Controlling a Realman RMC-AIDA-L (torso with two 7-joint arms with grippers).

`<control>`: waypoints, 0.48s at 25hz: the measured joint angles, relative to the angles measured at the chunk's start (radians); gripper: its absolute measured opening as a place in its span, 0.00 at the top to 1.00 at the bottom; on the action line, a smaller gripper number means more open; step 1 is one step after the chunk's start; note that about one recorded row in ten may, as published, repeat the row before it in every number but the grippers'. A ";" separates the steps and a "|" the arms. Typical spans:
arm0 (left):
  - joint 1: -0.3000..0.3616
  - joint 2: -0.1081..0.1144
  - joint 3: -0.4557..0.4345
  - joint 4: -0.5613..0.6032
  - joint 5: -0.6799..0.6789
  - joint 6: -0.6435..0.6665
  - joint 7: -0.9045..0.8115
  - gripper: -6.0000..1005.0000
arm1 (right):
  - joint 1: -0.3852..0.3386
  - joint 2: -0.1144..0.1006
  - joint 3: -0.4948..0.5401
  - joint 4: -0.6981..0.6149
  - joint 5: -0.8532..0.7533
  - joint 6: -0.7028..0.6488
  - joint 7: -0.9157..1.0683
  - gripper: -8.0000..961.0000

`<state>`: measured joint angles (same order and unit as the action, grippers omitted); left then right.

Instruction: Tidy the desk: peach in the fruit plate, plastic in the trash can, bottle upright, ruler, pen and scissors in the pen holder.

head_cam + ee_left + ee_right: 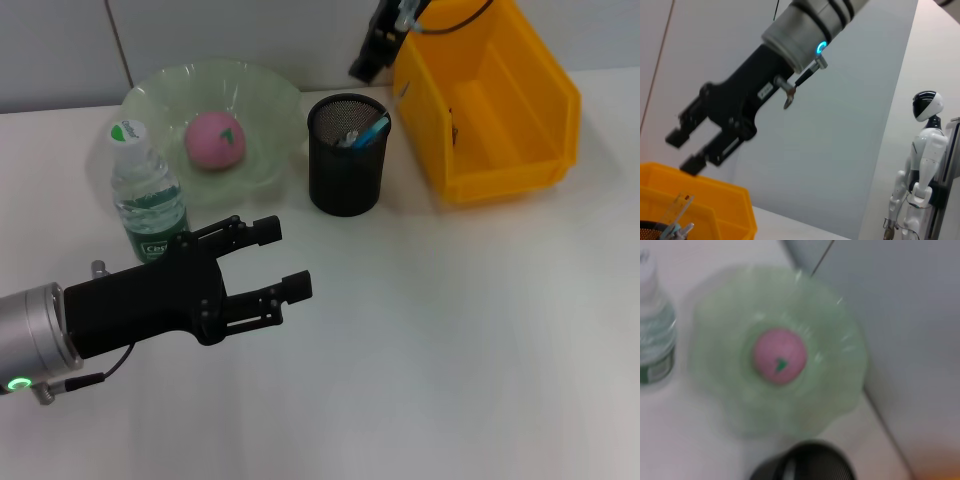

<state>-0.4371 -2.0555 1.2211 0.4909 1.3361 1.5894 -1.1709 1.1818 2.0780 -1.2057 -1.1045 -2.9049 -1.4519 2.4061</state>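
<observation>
Head view: left gripper was held lower left, fingers spread, nothing gripped. Peach was seated in fruit plate, bottle upright, pen holder stocked; task was judged nearly done.

Left wrist view: right gripper was seen parted above the pen holder.

Right wrist view: peach centered in plate.

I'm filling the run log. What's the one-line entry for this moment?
peach: in plate | bottle: upright | holder: holds items | left gripper: open, empty, over desk | right gripper: open, above pen holder
</observation>
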 joint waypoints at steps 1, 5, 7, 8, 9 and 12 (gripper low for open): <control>0.000 0.000 0.000 0.000 0.000 0.000 0.000 0.20 | -0.037 0.005 0.001 -0.059 0.016 0.009 0.001 0.57; 0.000 0.000 0.001 0.000 0.000 0.000 0.000 0.20 | -0.219 0.003 0.008 -0.300 0.243 0.064 0.005 0.37; -0.002 0.006 0.001 0.000 0.000 0.000 0.003 0.20 | -0.356 0.000 0.022 -0.412 0.451 0.109 -0.038 0.37; -0.002 0.006 0.001 0.000 0.000 0.000 0.003 0.20 | -0.356 0.000 0.022 -0.412 0.451 0.109 -0.038 0.37; -0.003 0.007 0.003 0.000 0.000 0.000 0.003 0.20 | -0.409 0.000 0.023 -0.442 0.528 0.123 -0.061 0.36; -0.003 0.007 0.003 0.000 0.000 0.000 0.003 0.20 | -0.580 0.000 0.034 -0.482 0.824 0.168 -0.157 0.36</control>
<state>-0.4400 -2.0485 1.2240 0.4909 1.3360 1.5892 -1.1679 0.6015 2.0780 -1.1720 -1.5865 -2.0811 -1.2834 2.2492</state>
